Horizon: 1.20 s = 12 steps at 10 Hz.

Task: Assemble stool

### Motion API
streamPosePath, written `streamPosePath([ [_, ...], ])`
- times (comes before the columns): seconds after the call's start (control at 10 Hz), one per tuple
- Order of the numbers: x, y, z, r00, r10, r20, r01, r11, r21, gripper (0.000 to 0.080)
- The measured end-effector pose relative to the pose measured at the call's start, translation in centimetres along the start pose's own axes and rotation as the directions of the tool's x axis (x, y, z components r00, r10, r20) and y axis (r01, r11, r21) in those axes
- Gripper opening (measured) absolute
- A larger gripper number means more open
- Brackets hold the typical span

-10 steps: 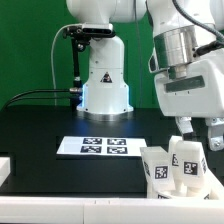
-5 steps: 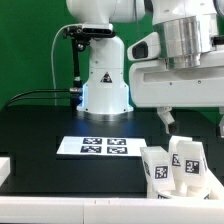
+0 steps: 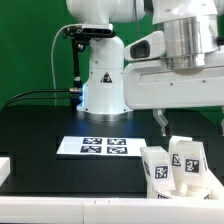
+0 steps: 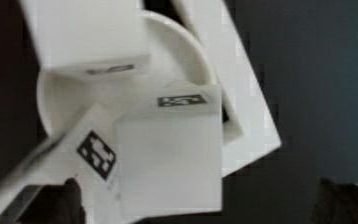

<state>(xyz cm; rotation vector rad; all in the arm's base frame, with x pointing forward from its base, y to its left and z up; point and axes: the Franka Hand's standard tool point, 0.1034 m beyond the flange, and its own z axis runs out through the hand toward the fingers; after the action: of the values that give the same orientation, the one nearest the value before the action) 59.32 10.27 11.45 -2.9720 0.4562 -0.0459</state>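
The stool legs (image 3: 176, 166), short chunky white blocks bearing black-and-white square tags, stand clustered upright on the black desk (image 3: 40, 125) at the near edge, toward the exterior view's right. At least three of them are visible, pressed close against one another, with their tagged faces turned toward the near side.

The end effector (image 3: 190, 122) hangs above this cluster, slightly farther back, below the arm's large white wrist housing (image 3: 175, 85), which fills the upper part of the exterior view's right. One pale grey fingertip (image 3: 162, 121) shows under the housing, above and just to the left of the legs and clear of them; the other finger runs off the frame edge, so how far apart the fingers stand cannot be told from that view, and nothing can be seen between them.

In the wrist view the legs (image 4: 158, 130) fill the picture at close range, white faces and three tags visible against the dark desk; the two fingertips show at the bottom left and bottom right corners.

The marker board (image 3: 98, 146) lies flat on the desk to the left of the legs, well apart from them, with the robot base (image 3: 104, 85) behind it at the far side.
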Motion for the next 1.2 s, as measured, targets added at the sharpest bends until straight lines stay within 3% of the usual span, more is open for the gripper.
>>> streamPosePath([
  [0.2,0.6,-0.6,0.5,0.951,-0.306,0.036,0.307,0.95,-0.049,0.0649],
  [0.6,1.0,0.2,0.5,0.851,-0.524,0.042,0.526,0.849,-0.054,0.0649],
  [0.7,0.9,0.3,0.9,0.76,-0.647,0.059,0.65,0.757,-0.071,0.0649],
  [0.9,0.1,-1.1,1.6,0.553,-0.828,0.096,0.832,0.542,-0.117,0.0649],
  [1.2,0.3,-0.5,1.7,0.412,-0.903,0.12,0.909,0.4,-0.113,0.0649],
])
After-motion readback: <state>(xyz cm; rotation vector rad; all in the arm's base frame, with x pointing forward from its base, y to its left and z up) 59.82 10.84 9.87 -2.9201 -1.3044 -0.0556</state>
